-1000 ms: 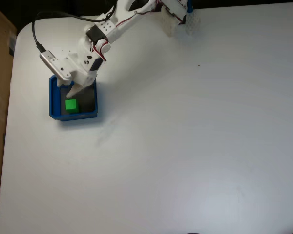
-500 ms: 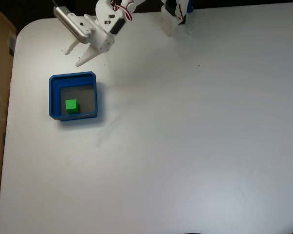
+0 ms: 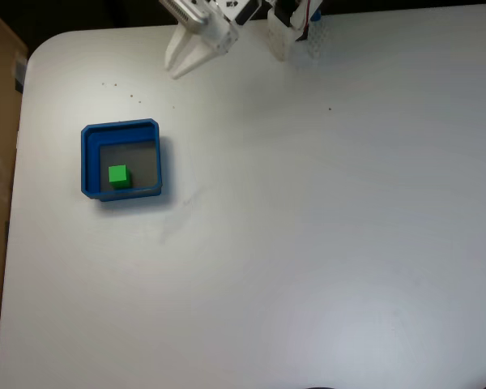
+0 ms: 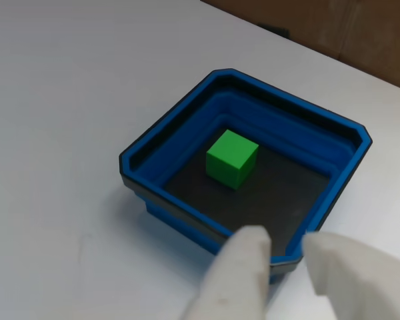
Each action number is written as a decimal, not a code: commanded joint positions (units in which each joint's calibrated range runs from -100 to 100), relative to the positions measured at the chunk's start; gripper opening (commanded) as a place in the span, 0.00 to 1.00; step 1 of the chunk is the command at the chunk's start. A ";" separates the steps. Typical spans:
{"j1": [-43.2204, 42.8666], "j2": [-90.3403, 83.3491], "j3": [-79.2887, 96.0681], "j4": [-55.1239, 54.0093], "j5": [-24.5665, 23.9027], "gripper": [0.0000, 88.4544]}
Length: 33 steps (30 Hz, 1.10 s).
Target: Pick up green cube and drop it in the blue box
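1. The table is taking up pretty much the whole fixed view, plain white with rounded corners, and a brown cardboard-looking edge is showing along the left.
2. The arm is sitting up at the top edge of the fixed view, reaching left, well apart from everything else.
3. The box is sitting on the left part of the table in the fixed view. In the other view its blue walls are wrapping around a dark grey floor.
4. The pincer is hanging near the top of the table in the fixed view, well away from the box, fingers nearly closed and gripping nothing. In the other view the two white fingertips are poking in from the bottom edge with a gap between them, lined up over the box's near wall.
5. The cube is lying flat inside the box, closer to the lower left corner in the fixed view. In the other view, the cube isn't touching any wall.
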 commanded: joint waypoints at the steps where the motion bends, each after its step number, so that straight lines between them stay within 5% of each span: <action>1: -0.76 -9.49 7.51 -0.80 0.10 0.00; 23: -8.78 -46.01 47.44 -0.88 0.20 0.00; 33: -22.58 -48.68 48.79 -0.80 -0.10 0.00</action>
